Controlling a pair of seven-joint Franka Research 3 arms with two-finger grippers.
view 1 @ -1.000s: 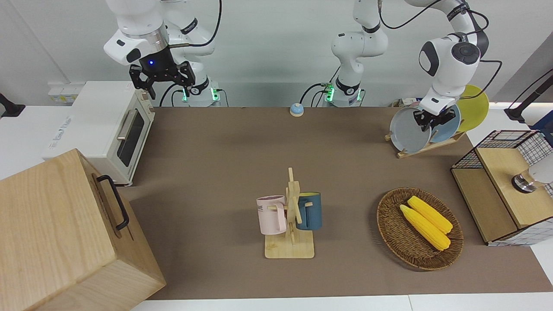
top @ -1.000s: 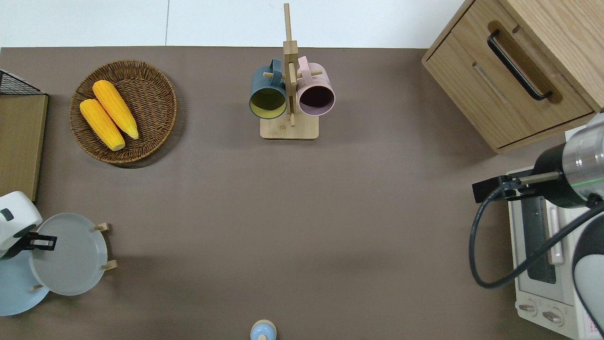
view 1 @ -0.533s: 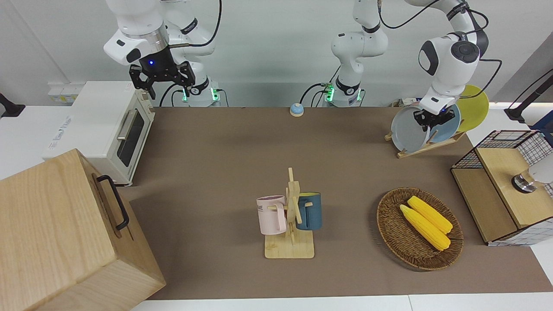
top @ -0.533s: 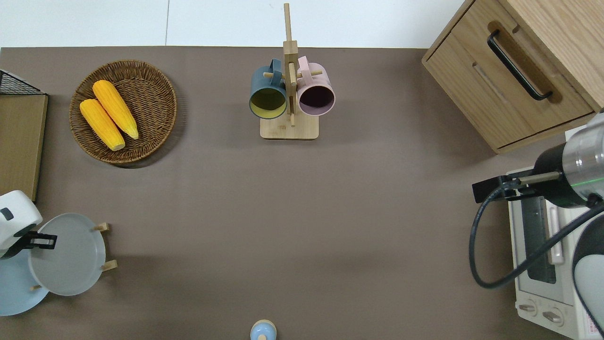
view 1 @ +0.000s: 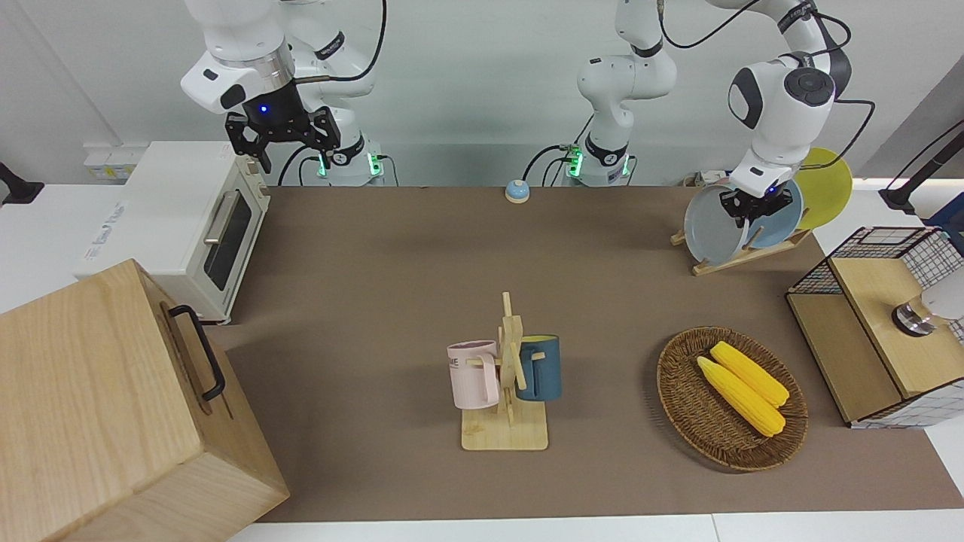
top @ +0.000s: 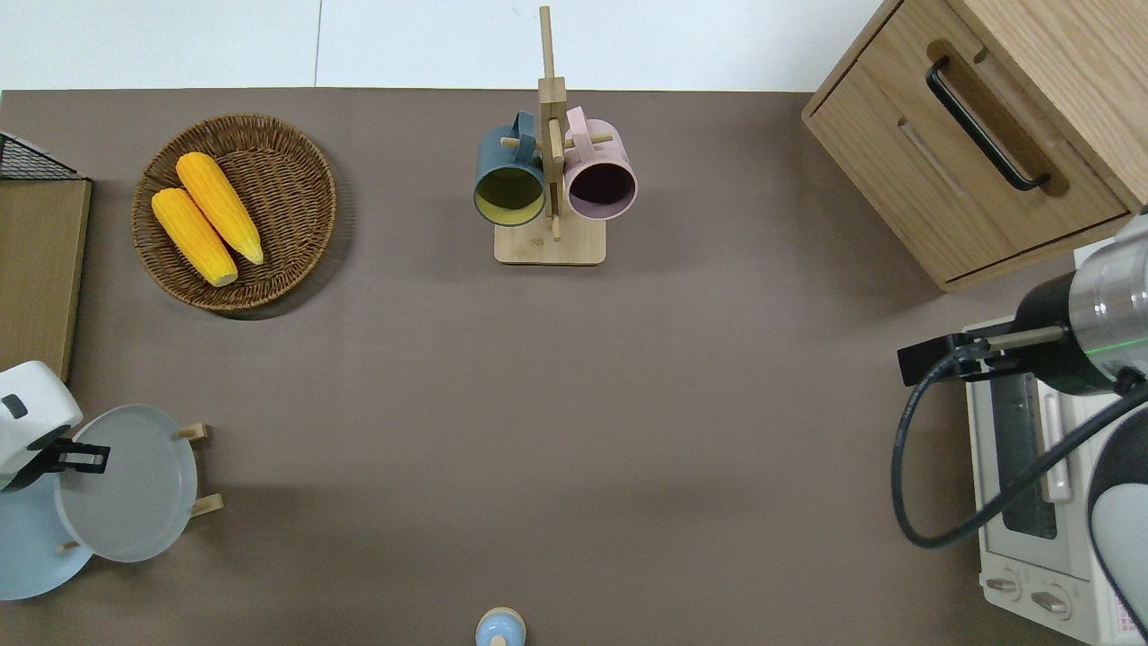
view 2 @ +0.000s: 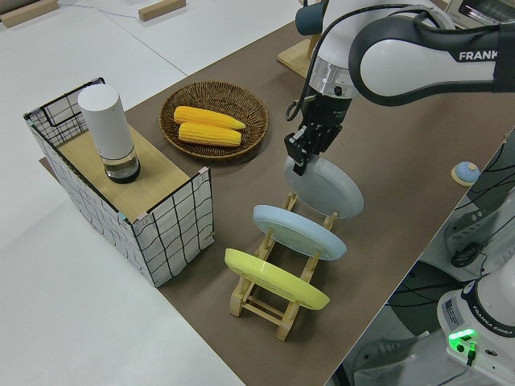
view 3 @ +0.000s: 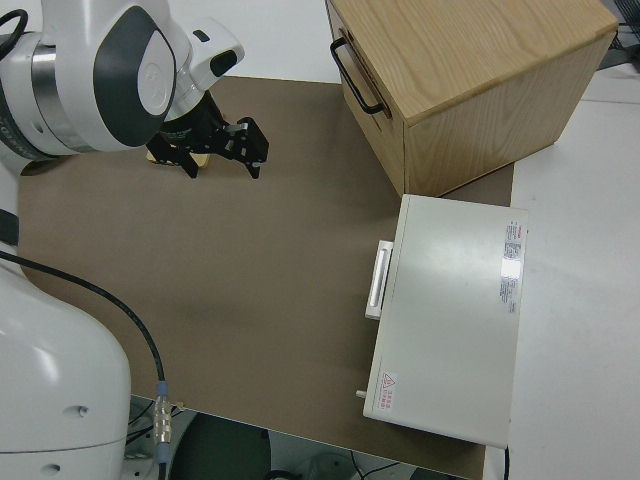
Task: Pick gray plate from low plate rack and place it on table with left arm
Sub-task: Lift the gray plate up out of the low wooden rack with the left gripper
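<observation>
Left hand clamped on top rim of gray plate; plate tilted, at worktop-middle end of low plate rack. Whether plate foot is out of slot cannot be told. Step judged: lifting out. Next: plate raised clear of pegs, carried over bare worktop, laid flat. Blue plate close beside; bump to be avoided. Yellow plate further along rack. Corn basket near. Right arm parked, hand held apart.
</observation>
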